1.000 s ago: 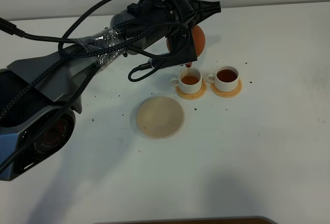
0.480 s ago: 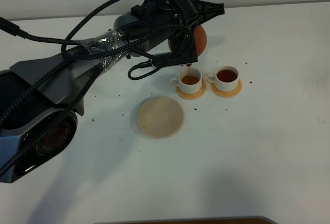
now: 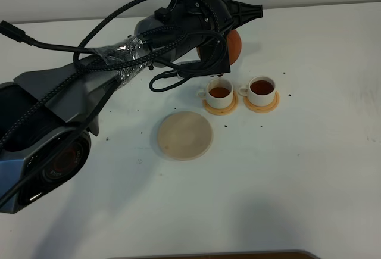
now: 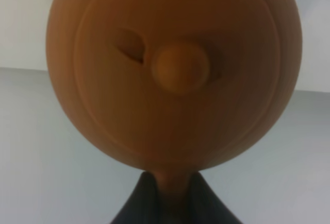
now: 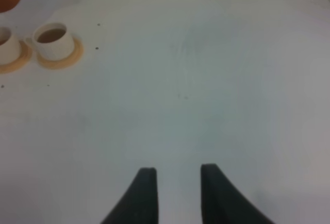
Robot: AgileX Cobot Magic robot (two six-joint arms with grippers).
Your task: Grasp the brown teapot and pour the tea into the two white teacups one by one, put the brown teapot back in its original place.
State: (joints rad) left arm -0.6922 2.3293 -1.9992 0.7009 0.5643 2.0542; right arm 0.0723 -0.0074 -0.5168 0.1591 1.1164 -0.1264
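The brown teapot (image 3: 233,44) hangs in the air just behind the two white teacups, tipped toward the left cup (image 3: 219,91). My left gripper (image 4: 174,185) is shut on the teapot's (image 4: 172,69) handle, and the lid faces its wrist camera. In the high view the left gripper (image 3: 221,49) is mostly hidden under its own wrist. Both the left cup and the right cup (image 3: 262,89) hold dark tea and stand on orange coasters. The original place, a pale wooden disc (image 3: 185,135), lies bare in front of the cups. My right gripper (image 5: 178,193) is open over bare table.
The left arm (image 3: 107,74) and its black cables (image 3: 89,30) stretch across the left half of the white table (image 3: 309,164). Small dark specks dot the surface around the cups. The right wrist view catches the cups (image 5: 53,39) far off to one side.
The left arm has carried the teapot slightly right and up above the left cup. Cups, coasters and disc have not moved.
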